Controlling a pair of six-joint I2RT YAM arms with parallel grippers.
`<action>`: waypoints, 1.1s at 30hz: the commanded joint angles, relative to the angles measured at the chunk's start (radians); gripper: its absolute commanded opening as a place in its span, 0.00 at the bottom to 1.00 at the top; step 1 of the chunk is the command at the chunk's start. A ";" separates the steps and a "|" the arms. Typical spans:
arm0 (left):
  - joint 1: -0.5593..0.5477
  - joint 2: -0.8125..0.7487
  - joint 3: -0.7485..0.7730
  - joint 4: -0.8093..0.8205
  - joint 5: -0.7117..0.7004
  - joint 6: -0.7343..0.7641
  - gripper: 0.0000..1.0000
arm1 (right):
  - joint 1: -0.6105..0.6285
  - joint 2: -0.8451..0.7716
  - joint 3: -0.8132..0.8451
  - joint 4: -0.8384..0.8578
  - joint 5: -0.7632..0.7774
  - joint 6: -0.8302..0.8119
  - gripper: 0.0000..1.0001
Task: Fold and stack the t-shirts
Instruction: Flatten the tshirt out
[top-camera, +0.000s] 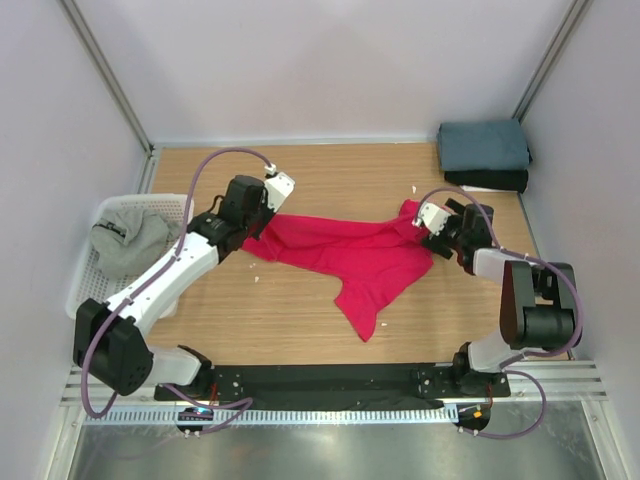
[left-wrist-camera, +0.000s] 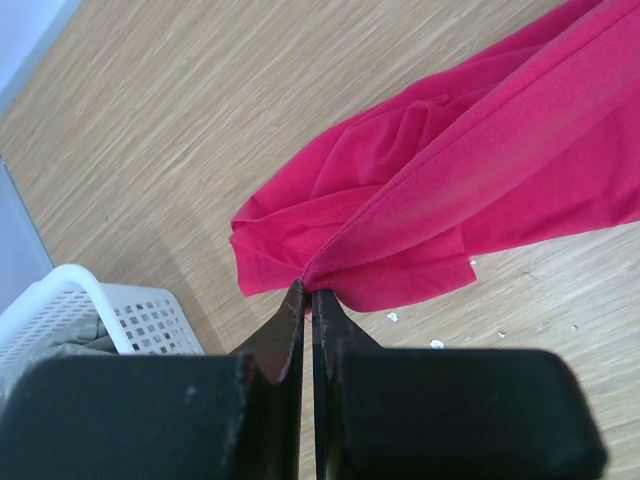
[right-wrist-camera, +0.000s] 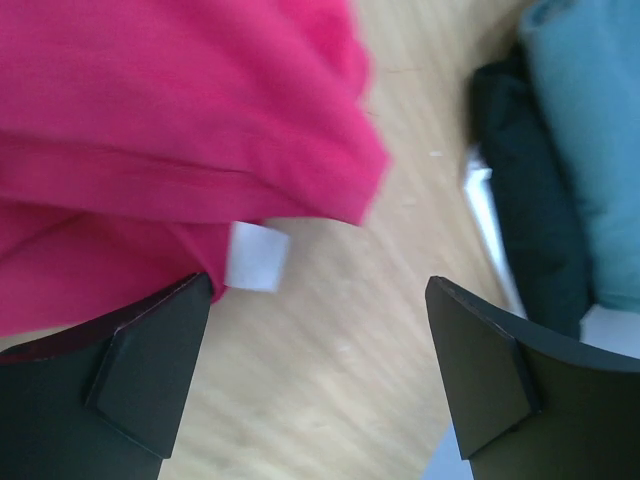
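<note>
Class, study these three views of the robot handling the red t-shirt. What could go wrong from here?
1. The left gripper pinches only a thin bunched edge of the crimson-red cloth t-shirt; a pull might slip it free.
2. The right gripper is open with cloth beside one finger only, so closing might miss it.
3. The shirt lies twisted and crumpled on the wooden table, so a fold may come out uneven.

The right wrist view is blurred — the red t-shirt (right-wrist-camera: 150, 120) runs off its left and top edges, its white tag (right-wrist-camera: 258, 257) unreadable. The black t-shirt (top-camera: 488, 181) lies mostly hidden under the slate-blue t-shirt (top-camera: 483, 146).
</note>
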 joint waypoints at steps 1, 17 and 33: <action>-0.001 0.016 0.011 0.040 -0.037 0.013 0.00 | -0.056 0.053 0.122 0.103 -0.075 -0.051 0.95; 0.001 0.067 0.025 0.034 -0.014 0.003 0.00 | -0.081 -0.066 0.383 -0.514 -0.406 0.108 0.96; 0.001 0.031 0.014 0.033 0.000 -0.003 0.00 | 0.058 0.116 0.505 -0.773 -0.434 0.186 0.80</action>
